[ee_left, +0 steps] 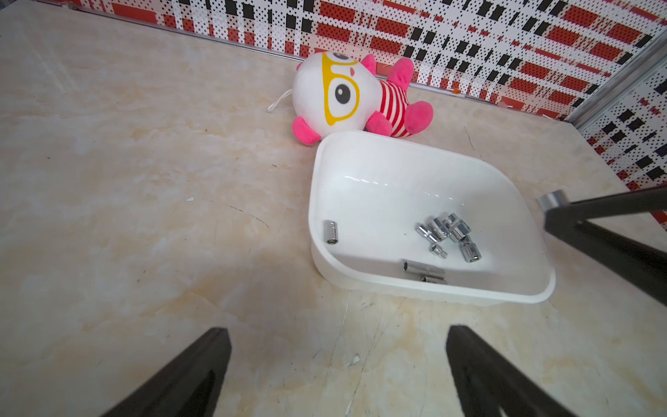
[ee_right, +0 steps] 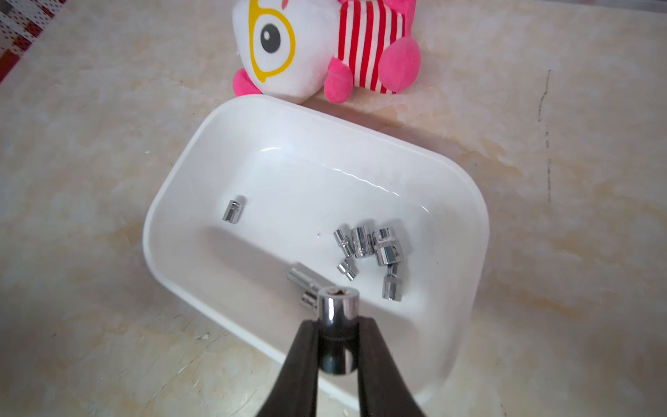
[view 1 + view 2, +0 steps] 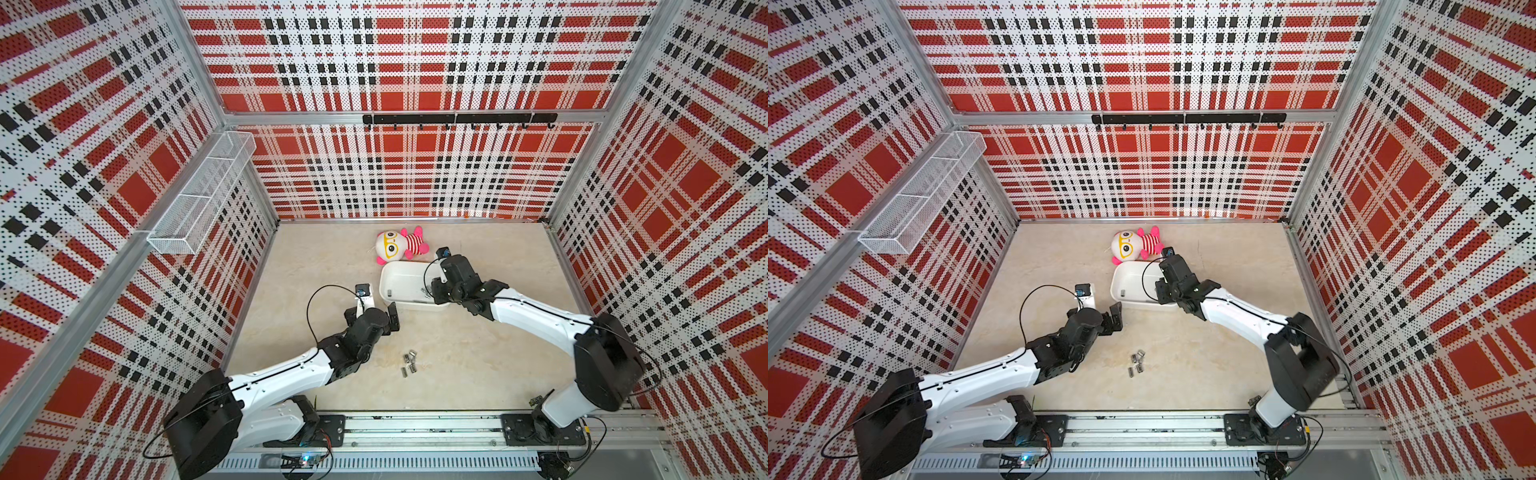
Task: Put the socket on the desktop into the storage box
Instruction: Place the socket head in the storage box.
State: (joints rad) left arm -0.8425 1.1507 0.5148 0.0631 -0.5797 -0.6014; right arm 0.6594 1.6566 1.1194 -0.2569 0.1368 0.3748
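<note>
Marbled desktop (image 3: 478, 353), plaid walls (image 3: 415, 174)

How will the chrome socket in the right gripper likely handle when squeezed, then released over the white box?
The socket is polished and round, so it may slip or twist in the right gripper. It looks like chromed metal: probably stiff, heavy for its size. Dropped into the smooth storage box, it could roll before settling.
</note>
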